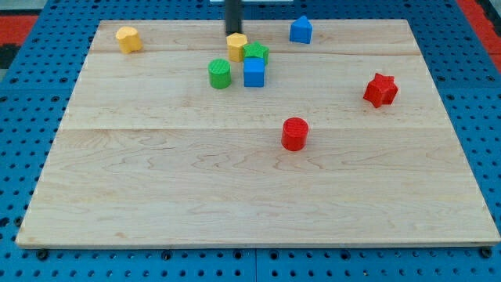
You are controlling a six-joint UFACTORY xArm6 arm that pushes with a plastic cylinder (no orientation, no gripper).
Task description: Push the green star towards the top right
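A lab bench, it seems. A wooden board [258, 204] lies on blue pegboard [31, 102]. Small coloured blocks sit on it.

Bright, even overhead light; soft shadows; sharp focus.

One camera looks steeply down from beyond the wooden board's [250, 196] bottom edge, framing it whole.

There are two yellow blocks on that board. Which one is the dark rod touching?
The yellow block in the top-middle cluster, beside the green star: my tip sits at its upper edge. The other yellow block lies alone at the view's top left.
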